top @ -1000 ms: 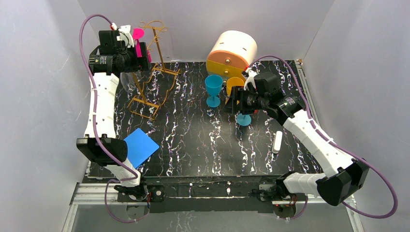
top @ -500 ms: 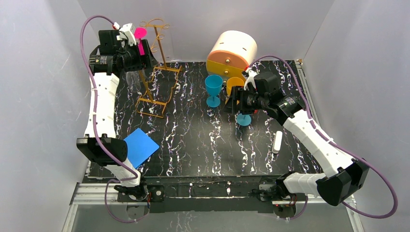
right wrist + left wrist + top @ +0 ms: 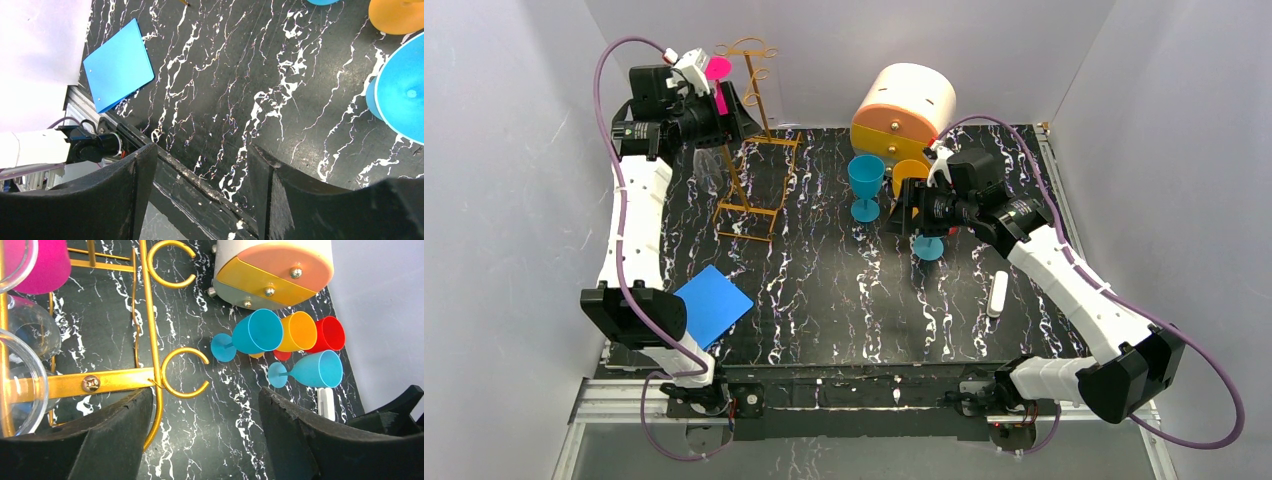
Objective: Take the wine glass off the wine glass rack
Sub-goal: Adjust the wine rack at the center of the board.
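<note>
Left gripper: fingers spread wide, nothing held. One finger sits just beside the crossbar of the wine glass rack. I read a clear wine glass against that same bar, on the rack. A pink wine glass is up near the rack's top. Right gripper: also spread and empty, well apart from the rack, beside a blue goblet. A round drawer box stands beyond the rack.
</note>
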You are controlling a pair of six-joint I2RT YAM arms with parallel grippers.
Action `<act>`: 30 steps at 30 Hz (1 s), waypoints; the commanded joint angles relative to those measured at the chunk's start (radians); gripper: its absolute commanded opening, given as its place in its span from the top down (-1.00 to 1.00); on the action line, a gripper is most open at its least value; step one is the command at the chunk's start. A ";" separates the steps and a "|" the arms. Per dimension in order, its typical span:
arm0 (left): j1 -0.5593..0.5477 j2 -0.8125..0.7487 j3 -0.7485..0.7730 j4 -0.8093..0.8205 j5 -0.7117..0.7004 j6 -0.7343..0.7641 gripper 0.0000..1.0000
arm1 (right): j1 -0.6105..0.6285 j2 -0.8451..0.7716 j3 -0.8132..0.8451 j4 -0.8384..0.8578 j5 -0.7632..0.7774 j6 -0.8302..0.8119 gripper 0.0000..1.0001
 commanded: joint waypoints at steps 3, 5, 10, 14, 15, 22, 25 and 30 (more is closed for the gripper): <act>-0.035 -0.044 -0.062 -0.035 0.095 -0.036 -0.47 | 0.000 0.004 0.023 0.027 -0.009 0.005 -0.48; -0.043 -0.053 -0.077 -0.039 0.099 -0.037 -0.46 | 0.000 0.003 0.025 0.025 -0.008 0.005 -0.48; -0.070 -0.067 -0.095 -0.046 0.114 -0.037 -0.46 | 0.000 -0.003 0.025 0.020 -0.007 0.004 -0.49; -0.099 -0.072 -0.087 -0.052 0.109 -0.043 -0.46 | 0.000 -0.008 0.025 0.017 -0.007 0.010 -0.49; -0.111 -0.073 -0.082 -0.053 0.106 -0.048 -0.46 | 0.000 -0.010 0.024 0.017 -0.007 0.012 -0.49; -0.216 -0.083 -0.051 -0.053 0.026 -0.091 -0.49 | 0.000 -0.023 0.019 0.014 -0.005 0.019 -0.49; -0.256 -0.089 -0.049 -0.054 -0.026 -0.109 -0.57 | 0.000 -0.027 0.018 0.012 0.000 0.020 -0.50; -0.266 -0.103 -0.057 -0.054 -0.089 -0.105 -0.68 | 0.000 -0.031 0.016 0.012 0.004 0.020 -0.50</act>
